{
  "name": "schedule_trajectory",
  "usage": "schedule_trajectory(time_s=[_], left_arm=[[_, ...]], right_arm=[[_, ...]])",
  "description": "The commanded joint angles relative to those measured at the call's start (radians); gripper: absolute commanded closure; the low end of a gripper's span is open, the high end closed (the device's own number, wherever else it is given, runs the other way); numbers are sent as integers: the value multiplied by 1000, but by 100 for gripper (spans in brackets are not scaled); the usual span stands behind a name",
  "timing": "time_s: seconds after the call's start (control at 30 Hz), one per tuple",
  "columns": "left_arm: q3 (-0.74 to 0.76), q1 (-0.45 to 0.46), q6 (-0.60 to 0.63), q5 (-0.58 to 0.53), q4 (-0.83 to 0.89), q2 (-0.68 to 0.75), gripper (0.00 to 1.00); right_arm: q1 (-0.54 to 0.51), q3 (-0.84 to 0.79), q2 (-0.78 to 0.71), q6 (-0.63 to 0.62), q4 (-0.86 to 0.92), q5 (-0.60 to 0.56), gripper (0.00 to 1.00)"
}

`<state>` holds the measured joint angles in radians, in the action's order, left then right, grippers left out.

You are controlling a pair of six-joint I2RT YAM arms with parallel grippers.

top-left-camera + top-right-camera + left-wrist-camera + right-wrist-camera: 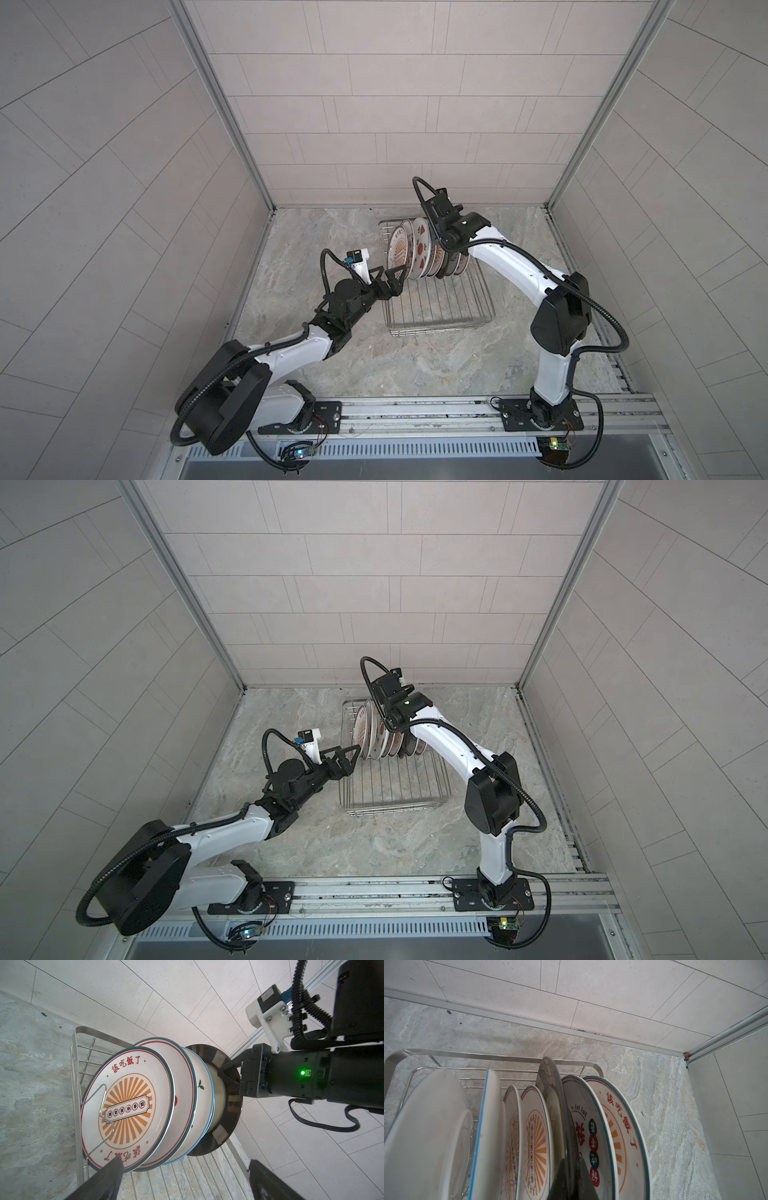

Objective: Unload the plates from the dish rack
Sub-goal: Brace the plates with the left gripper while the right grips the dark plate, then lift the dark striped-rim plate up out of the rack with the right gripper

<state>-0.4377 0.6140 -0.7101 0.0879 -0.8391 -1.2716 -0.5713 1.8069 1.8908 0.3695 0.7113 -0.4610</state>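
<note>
at the far end of the dish rack (440, 327), the plates (417, 249) stand on edge in a tight row, seen in both top views (rack (395, 802), plates (374, 733)). the right gripper (220, 1073) reaches over the rack from its right side and is pinched on the top rim of the brown-rimmed plate (233, 1109), one finger on each face. the right wrist view shows its dark fingers (581, 1186) clamped over that plate (550, 1080), which sits between a sunburst plate (535, 1136) and a red-character plate (589, 1136). the left gripper (392, 273) hovers at the rack's left side with its jaws spread wide. one finger (112, 1169) is just beside the edge of the outermost plate (124, 1105) (whether it touches cannot be told). the rack sits on a grey stone-look counter (374, 365).
</note>
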Motion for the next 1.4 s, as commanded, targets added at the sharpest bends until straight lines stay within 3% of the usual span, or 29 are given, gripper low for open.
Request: schedule_trajectory(time_s=[0.0,0.73,1.1,1.37], left_arm=[[8,5,-10,-11,-25,15,0],[19,4,-44,-8,-12,66,0],[14,5,-40,-2,7,86,0],[8,5,-50,40,-12,81,0]], right_arm=[[-12,45,-65,-25,4,-106,100],[-107,-127,-403,-100,-97,-231,100],[-107,-408,-692,-144,-354,-131,100],[-71,-492,-825,-96,-426,81,100]])
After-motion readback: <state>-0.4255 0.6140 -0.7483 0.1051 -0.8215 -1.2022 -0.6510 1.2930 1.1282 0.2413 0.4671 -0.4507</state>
